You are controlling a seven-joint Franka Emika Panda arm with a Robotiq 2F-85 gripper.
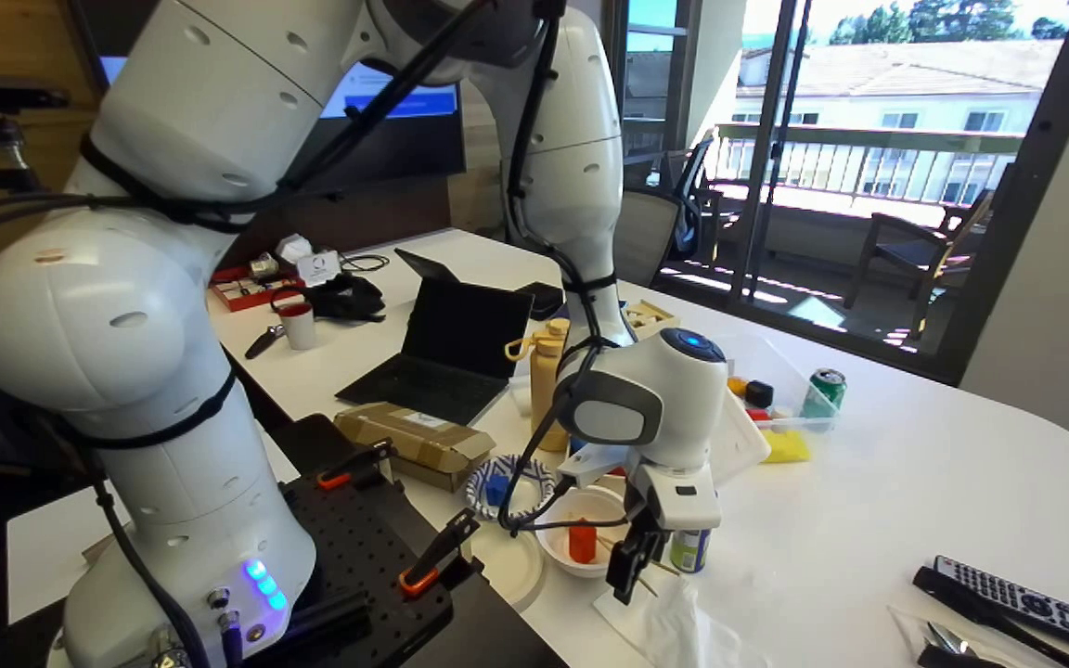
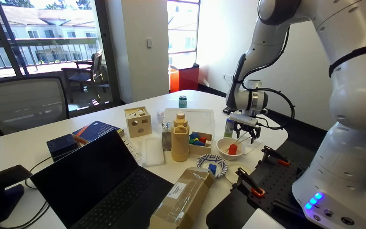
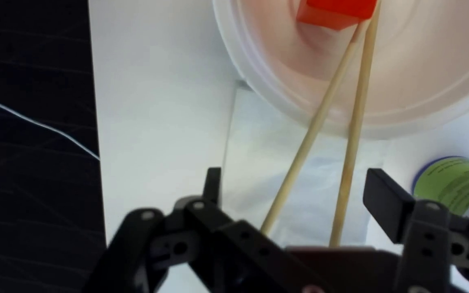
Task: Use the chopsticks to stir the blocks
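Currently | gripper [image 3: 297, 185]: jaws spread apart | chopsticks [image 3: 354, 126]: between the jaws in wrist view, far ends inside white bowl [image 3: 430, 81] | red block [image 3: 336, 12]: in the bowl, beyond the jaws

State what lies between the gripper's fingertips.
In the wrist view, both chopsticks show between the fingertips of the open gripper, apparently touching neither, with a white sheet beneath.

Vivid red on that angular toy block [image 2: 233, 149] — and plain, pale tan on the two slim wooden chopsticks [image 3: 355, 126]! Plain white for the smooth round bowl [image 3: 430, 73]. Blue geometric lines on white for the shallow patterned dish [image 2: 203, 160], solid blue on the chunky toy block [image 2: 212, 168]. Lime green, blue-edged, the cylindrical can [image 3: 458, 185]; black, the two-fingered gripper [image 3: 293, 191] — sandy yellow, the tall bottle [image 2: 180, 143]!
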